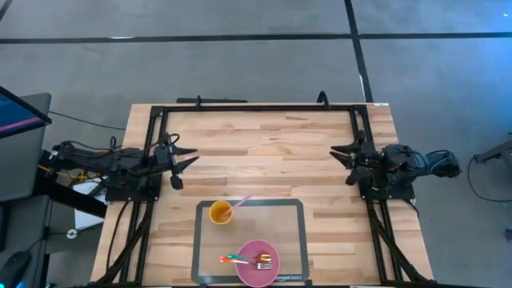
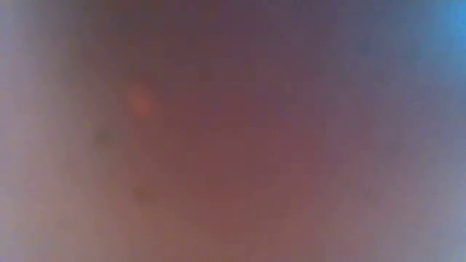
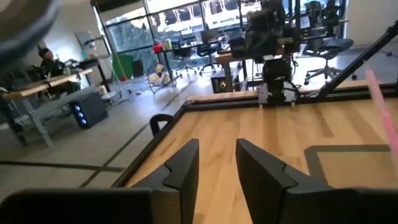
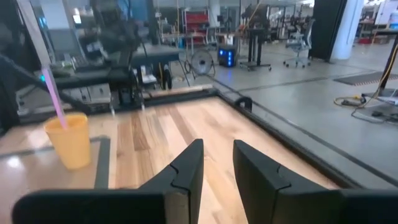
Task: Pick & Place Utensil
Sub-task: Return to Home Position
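Now | yellow cup (image 1: 221, 212): pink straw (image 1: 241, 201) inside | pink plate (image 1: 251, 275): utensils (image 1: 240, 259)

No legible text in any view.
- Transparent mat (image 1: 298, 240): small dark printed strip (image 1: 290, 278) on its edge, just beside the pink plate (image 1: 248, 250). Lettering too small to read.
- Monitor (image 1: 16, 112) off the bench's left side: coloured bands only, no characters made out.
- Low view: wholly blurred.
- Wrist views: room beyond the bench shows no readable sign, label or number.
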You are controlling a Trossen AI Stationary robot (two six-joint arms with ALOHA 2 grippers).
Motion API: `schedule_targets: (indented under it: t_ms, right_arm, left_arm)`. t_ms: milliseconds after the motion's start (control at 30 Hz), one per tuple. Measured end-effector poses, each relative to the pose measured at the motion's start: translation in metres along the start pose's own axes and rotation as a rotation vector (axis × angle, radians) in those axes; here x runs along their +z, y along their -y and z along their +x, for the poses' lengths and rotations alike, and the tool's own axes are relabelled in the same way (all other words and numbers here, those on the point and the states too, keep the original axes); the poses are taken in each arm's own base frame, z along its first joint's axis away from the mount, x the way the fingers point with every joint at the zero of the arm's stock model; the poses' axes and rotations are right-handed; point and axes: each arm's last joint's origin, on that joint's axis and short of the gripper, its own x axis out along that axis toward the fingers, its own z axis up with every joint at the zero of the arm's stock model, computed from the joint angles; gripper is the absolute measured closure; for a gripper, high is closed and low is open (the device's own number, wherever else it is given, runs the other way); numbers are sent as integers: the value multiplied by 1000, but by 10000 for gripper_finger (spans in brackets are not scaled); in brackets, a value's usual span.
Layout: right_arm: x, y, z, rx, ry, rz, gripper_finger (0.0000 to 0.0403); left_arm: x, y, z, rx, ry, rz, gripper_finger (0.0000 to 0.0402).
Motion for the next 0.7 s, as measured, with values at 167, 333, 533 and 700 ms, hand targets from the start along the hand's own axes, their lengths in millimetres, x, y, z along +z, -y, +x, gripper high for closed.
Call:
schedule_targets:
  t_ms: [167,333,533,700]
  right_arm:
    - [-13,-2,5,-7,-31,-4,322]
    - [-15,-2,5,-3,-38,1,322]
    - [-17,-5,5,33,-51,6,322]
    - [-25,-10,7,90,-55,-3,322]
  left_arm:
    - [5,-8,-11,21,72,-6,294]
    - [6,-15,-21,34,106,-22,294]
    - [-6,-7,-18,-71,71,15,294]
    - [-22,0,-14,-93,44,2,294]
